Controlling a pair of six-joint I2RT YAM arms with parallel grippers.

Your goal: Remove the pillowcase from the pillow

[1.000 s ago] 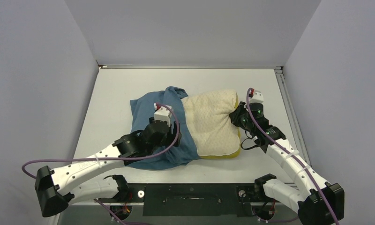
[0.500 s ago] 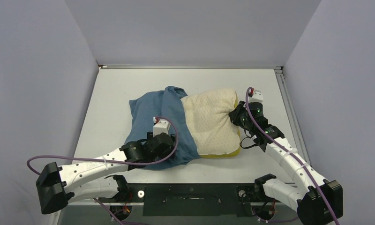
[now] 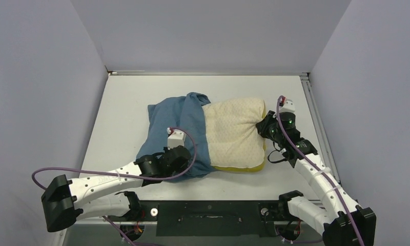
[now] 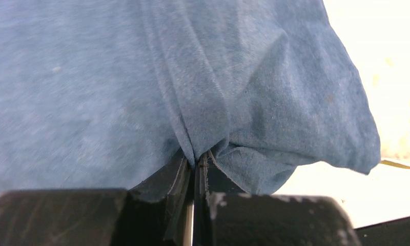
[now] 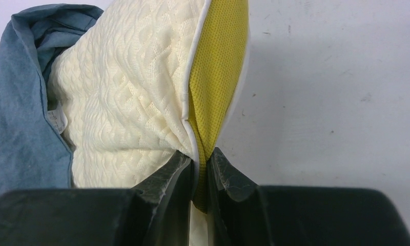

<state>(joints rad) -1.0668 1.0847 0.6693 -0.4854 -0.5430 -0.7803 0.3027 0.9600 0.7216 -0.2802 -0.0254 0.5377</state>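
Observation:
The slate-blue pillowcase (image 3: 175,125) covers the left half of the pillow (image 3: 234,134), whose cream quilted top and mustard edge lie bare on the right. My left gripper (image 3: 185,165) is at the pillowcase's near edge, shut on a pinched fold of the blue cloth (image 4: 203,102); the jaws meet with cloth between them (image 4: 197,160). My right gripper (image 3: 264,128) is shut on the pillow's right edge, pinching the yellow mesh side (image 5: 218,77) and white piping (image 5: 200,159). The pillowcase's open mouth (image 5: 23,102) shows at the left of the right wrist view.
The white table (image 3: 126,102) is walled by grey panels on three sides. A black bar (image 3: 208,215) with the arm bases runs along the near edge. Purple cables trail from both arms.
The left gripper moved toward the near edge of the pillowcase and closed on the cloth. The right gripper pulled the pillow slightly to the right, and more cream surface shows.

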